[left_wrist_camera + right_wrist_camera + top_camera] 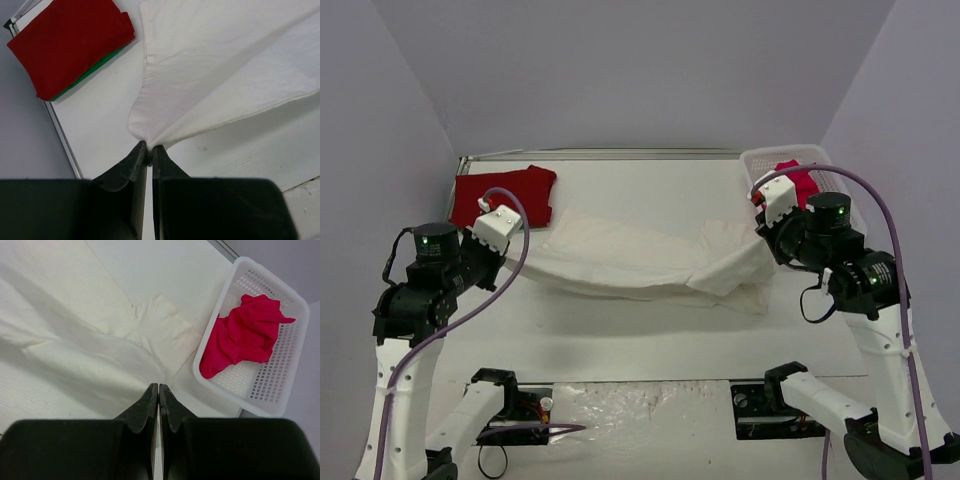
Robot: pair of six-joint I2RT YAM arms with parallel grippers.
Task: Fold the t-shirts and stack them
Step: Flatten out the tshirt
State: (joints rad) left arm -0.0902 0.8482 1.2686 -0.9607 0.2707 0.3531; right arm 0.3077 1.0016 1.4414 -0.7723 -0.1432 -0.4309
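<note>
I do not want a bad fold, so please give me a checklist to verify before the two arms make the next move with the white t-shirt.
1. Left pincer grips cream-white t-shirt: ok, shut on a bunched corner.
2. Right pincer grips it: ok, shut, with a thin white edge pinched in it.
3. Shirt spread smooth: not ok, it sags with creases.
4. Red t-shirt apart from it: ok, folded, narrow gap.
5. Pinkish-red t-shirt folded: not ok, crumpled in basket.

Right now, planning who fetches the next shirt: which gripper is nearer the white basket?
Right. The right gripper is just beside the basket; the left gripper is far off, by the folded red shirt.
</note>
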